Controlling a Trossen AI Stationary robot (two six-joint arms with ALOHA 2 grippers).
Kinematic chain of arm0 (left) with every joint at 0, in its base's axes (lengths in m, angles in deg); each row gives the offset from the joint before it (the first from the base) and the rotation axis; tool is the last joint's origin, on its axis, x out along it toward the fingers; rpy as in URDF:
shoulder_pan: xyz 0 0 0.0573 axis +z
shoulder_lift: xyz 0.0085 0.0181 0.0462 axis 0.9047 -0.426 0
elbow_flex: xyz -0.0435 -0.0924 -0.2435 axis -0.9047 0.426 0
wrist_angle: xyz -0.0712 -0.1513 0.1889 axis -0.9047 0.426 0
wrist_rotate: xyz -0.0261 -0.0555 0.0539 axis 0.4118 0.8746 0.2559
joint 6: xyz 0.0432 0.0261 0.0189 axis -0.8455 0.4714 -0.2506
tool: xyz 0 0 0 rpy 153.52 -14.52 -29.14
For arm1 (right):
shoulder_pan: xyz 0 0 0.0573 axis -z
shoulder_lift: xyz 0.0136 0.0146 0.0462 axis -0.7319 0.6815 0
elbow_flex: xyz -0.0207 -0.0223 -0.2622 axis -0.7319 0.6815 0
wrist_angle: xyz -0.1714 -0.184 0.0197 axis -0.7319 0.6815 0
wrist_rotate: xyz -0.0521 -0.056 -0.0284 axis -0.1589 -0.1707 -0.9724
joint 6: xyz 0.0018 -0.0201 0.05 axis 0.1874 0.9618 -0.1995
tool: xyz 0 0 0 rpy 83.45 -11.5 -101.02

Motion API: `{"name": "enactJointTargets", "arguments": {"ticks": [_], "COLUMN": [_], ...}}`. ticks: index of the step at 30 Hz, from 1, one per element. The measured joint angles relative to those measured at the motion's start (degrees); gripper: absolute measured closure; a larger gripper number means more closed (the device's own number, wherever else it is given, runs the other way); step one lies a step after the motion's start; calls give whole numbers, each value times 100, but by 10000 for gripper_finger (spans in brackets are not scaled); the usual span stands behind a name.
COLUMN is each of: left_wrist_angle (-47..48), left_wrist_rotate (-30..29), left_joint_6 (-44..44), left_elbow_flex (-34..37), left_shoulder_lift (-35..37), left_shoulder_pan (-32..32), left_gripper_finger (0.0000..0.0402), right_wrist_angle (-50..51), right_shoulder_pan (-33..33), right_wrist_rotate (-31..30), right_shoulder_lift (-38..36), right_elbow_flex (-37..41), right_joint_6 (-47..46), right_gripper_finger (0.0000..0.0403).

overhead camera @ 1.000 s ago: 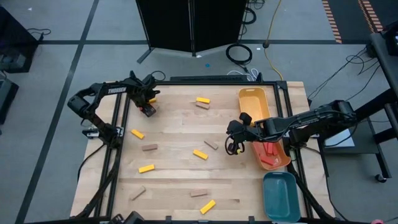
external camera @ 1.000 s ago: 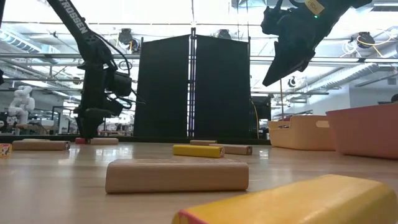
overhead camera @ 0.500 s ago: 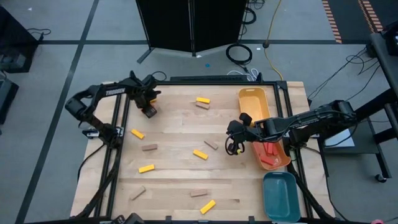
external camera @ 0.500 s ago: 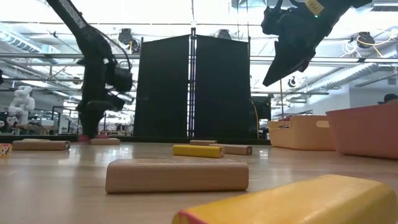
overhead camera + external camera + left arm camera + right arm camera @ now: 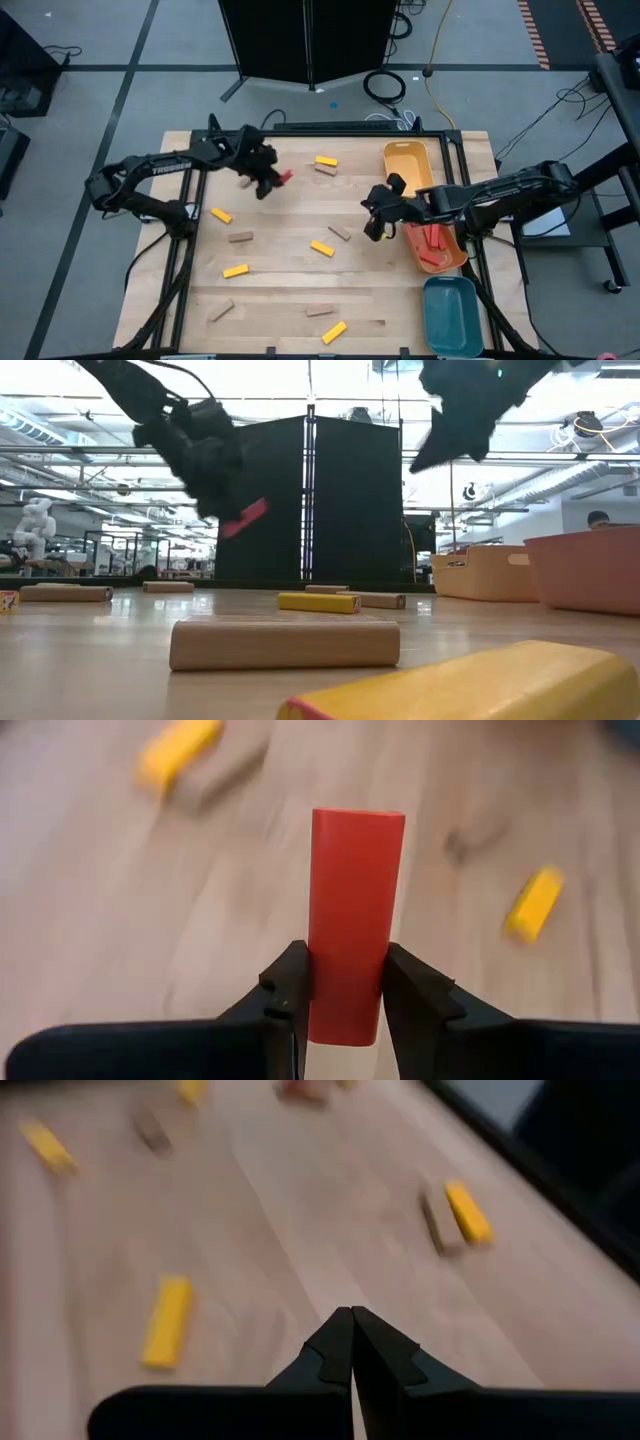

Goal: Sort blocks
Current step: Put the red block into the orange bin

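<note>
Up off the counter (image 5: 290, 210), the left hand (image 5: 270, 180) pinches a red block (image 5: 355, 920) by its lower end only, so a quick swing could tip or drop it. Meanwhile the right hand (image 5: 377, 225) hangs clenched and empty beside the trays. No writing is legible.

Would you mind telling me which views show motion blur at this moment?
Low view: both arms smeared, with the red block a streak. Left wrist view: the block is sharp in the left tool, the table smeared. Right wrist view: table blurred too.
</note>
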Motion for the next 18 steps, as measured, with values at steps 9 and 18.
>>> {"name": "enactJointTargets", "arguments": {"ticks": [9,18], "left_wrist_angle": [-3711,-5518], "left_wrist_rotate": [268,342], "left_joint_6": [541,1200], "left_elbow_flex": [49,-858], "left_shoulder_lift": [-1095,-2956], "left_shoulder_pan": [-1285,-1781], "left_gripper_finger": [316,316], "right_wrist_angle": [-489,-919], "right_shoulder_pan": [0,-3], "right_wrist_rotate": [14,23], "right_shoulder_lift": [-989,-1264], "right_elbow_flex": [-2,-2], "right_joint_6": [251,461], "right_gripper_finger": [403,403]}}
